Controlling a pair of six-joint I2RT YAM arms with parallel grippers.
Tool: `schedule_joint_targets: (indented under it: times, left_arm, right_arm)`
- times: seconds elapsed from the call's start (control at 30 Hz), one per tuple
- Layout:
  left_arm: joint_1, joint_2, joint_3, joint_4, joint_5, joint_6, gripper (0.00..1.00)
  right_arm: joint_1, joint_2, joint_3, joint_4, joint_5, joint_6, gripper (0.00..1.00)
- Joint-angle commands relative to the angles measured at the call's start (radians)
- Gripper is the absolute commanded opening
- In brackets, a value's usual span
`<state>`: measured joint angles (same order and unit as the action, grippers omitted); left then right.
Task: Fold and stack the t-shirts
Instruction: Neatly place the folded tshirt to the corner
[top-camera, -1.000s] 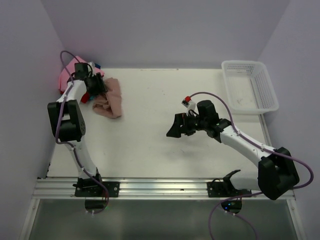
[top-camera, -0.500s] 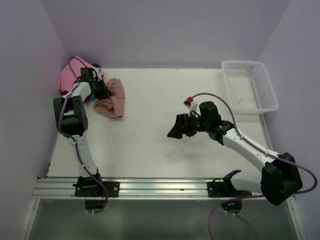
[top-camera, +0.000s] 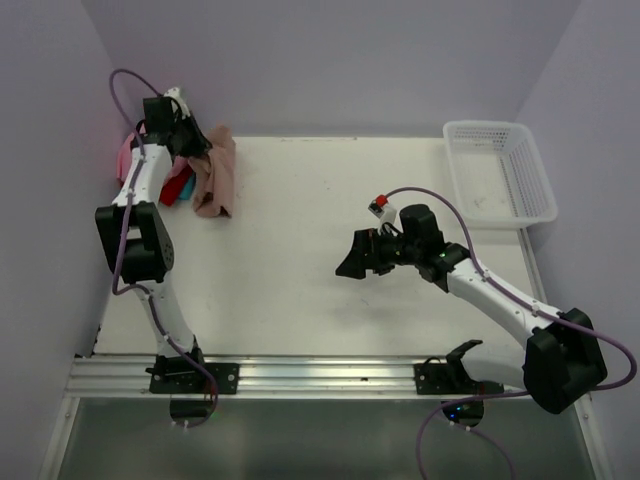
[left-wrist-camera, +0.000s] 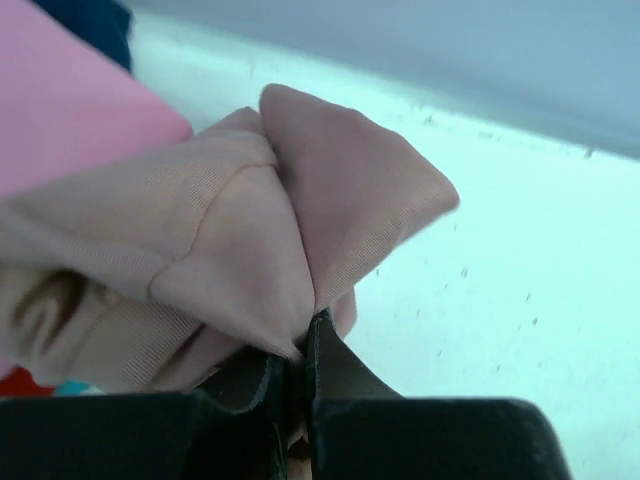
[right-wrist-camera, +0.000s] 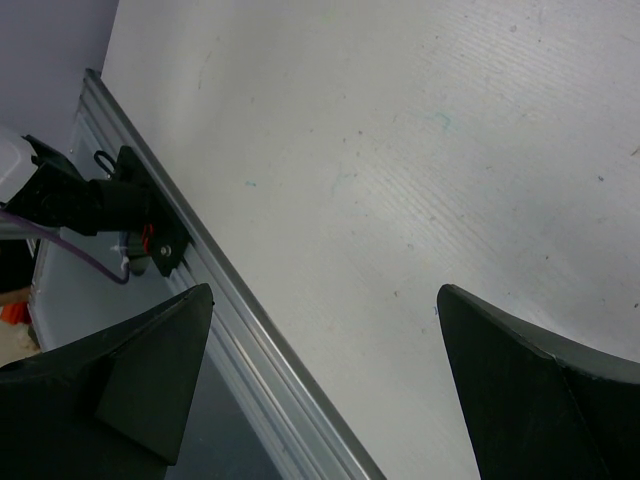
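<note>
Left gripper (top-camera: 197, 150): shut tight, its black fingers (left-wrist-camera: 330, 365) pressed together on a pinched fold of cloth.
Held thing: a dusty-pink soft cloth t-shirt (left-wrist-camera: 250, 230), bunched up and clamped at the fingertips. From above it is seen trailing from the jaws toward the near side. Whether its lower end rests on the tabletop cannot be told.
Left arm pose: stretched to the far left corner, with the lower link raised steeply from the base, the forearm extended toward the back wall and the wrist turned to the right.
Beside the left gripper: a stack of folded t-shirts (top-camera: 128, 157), bright pink on top with red and blue cloth at its edges, is set just to the left of the jaws and under the forearm.
Right gripper (right-wrist-camera: 325, 290): spread wide with nothing between the fingers; the white tabletop (right-wrist-camera: 400, 150), the aluminium rail and the grey area beyond it are seen through the gap.
Right arm pose: extended low and diagonally from its base toward the table's middle, with the gripper pointed left.
Behind the right gripper: a white plastic lattice basket (top-camera: 540, 180) is placed well apart, at the far right corner.
Near edge: an aluminium rail (top-camera: 320, 375) carries both bases.
</note>
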<state>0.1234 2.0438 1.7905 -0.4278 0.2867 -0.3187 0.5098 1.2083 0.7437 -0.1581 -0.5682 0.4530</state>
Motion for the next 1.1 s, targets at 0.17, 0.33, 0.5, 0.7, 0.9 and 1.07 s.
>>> schedule_joint_targets:
  times: [0.17, 0.33, 0.5, 0.7, 0.9, 1.07]
  left_arm:
    - [0.065, -0.076, 0.277, 0.021, -0.126, -0.057, 0.00]
    - [0.155, -0.060, 0.432, 0.055, -0.207, -0.117, 0.00]
    - [0.277, -0.024, 0.356, 0.165, -0.182, -0.262, 0.00]
    - [0.389, 0.147, 0.268, 0.153, -0.241, -0.327, 0.00]
    - [0.421, 0.262, 0.187, 0.147, -0.213, -0.312, 0.00]
    - [0.423, 0.277, 0.136, 0.162, -0.175, -0.326, 0.00]
  right_arm:
    - [0.001, -0.021, 0.017, -0.024, 0.004, -0.008, 0.99]
    - [0.001, -0.001, 0.028, -0.043, 0.002, -0.019, 0.99]
    - [0.003, 0.020, 0.066, -0.083, 0.002, -0.036, 0.99]
    - [0.001, 0.019, 0.097, -0.142, 0.019, -0.057, 0.99]
    - [0.002, -0.007, 0.065, -0.140, 0.036, -0.031, 0.99]
    - [0.002, -0.021, 0.052, -0.135, 0.034, -0.013, 0.99]
